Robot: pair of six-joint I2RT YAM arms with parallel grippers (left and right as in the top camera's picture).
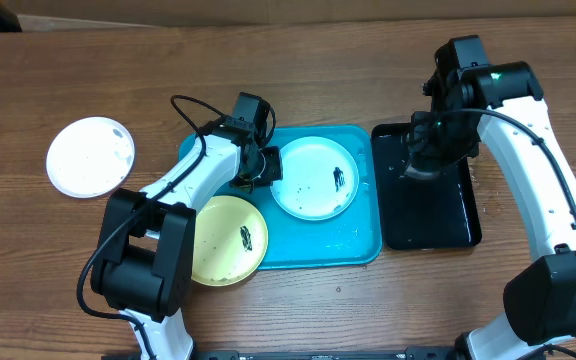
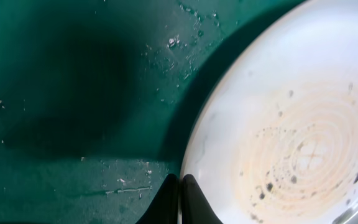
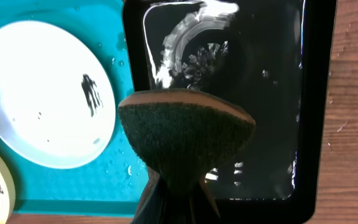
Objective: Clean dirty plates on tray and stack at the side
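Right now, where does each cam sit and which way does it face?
Overhead: above the table, facing straight down; shows left arm, right arm.
Left wrist: on the left hand, shut, facing down at tray and smeared plate.
Right wrist: on the right hand, facing down past its sponge at black tray.
Shared: both wrist views see that plate and tray.
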